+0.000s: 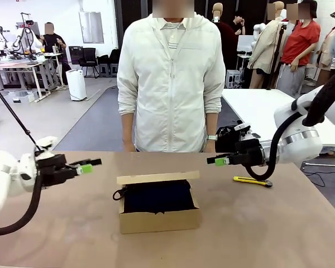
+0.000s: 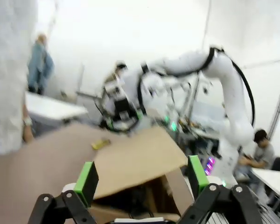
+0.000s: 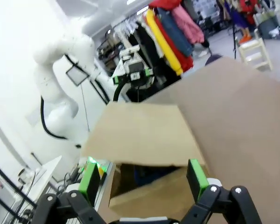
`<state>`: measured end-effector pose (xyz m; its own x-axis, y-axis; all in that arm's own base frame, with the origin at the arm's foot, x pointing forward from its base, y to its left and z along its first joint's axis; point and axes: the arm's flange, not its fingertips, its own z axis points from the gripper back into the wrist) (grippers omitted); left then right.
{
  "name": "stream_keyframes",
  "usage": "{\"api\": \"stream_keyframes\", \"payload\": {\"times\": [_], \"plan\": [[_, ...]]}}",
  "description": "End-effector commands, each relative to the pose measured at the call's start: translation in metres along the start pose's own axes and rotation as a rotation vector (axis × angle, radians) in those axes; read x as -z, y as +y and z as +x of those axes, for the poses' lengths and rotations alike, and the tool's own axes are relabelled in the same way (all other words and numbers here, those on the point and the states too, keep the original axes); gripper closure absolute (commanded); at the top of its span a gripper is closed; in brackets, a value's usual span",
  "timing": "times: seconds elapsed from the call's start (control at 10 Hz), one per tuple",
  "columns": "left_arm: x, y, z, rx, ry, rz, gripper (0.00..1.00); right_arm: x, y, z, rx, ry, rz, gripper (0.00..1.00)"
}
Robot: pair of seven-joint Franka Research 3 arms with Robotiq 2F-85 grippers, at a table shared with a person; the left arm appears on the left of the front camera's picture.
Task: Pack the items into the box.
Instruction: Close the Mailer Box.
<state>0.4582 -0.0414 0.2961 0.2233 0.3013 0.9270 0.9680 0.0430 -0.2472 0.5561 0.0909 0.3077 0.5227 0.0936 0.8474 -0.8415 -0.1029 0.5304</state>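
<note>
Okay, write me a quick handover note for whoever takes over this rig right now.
Left end effector: open, empty, held above the table left of the box.
Right end effector: open, empty, held above the table right of the box.
Box: mid-table, flap lid hanging partly open above it.
Navy pouch: inside the box. Stapler: cannot tell, nothing of it visible.
Yellow utility knife: on the table at right, not for packing.
Left to do: confirm the stapler is in, close the lid.
</note>
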Motion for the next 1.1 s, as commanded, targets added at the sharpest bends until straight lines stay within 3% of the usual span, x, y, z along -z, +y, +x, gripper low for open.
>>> {"api": "stream_keyframes", "payload": {"times": [0.0,0.3,0.5,0.7,0.8,1.0], "plan": [[0.038,-0.003,-0.003,0.148,-0.101,0.031,0.0,0.052,-0.009,0.01,-0.039,-0.102,0.001,0.0],[0.097,0.023,-0.01,0.092,0.089,-0.06,0.0,0.1,-0.023,0.008,-0.074,-0.047,-0.039,0.0],[0.135,0.037,-0.027,0.039,0.281,-0.075,0.0,0.121,-0.021,-0.001,-0.099,0.064,-0.026,0.0],[0.144,0.036,-0.039,0.033,0.373,-0.127,0.0,0.12,-0.013,-0.016,-0.142,0.227,0.0,0.0],[0.139,0.029,-0.044,-0.029,0.389,-0.184,0.0,0.117,-0.011,-0.023,-0.103,0.243,-0.017,0.0],[0.127,0.018,-0.059,-0.033,0.448,-0.203,0.0,0.116,-0.007,-0.045,-0.085,0.275,-0.037,0.0]]}}
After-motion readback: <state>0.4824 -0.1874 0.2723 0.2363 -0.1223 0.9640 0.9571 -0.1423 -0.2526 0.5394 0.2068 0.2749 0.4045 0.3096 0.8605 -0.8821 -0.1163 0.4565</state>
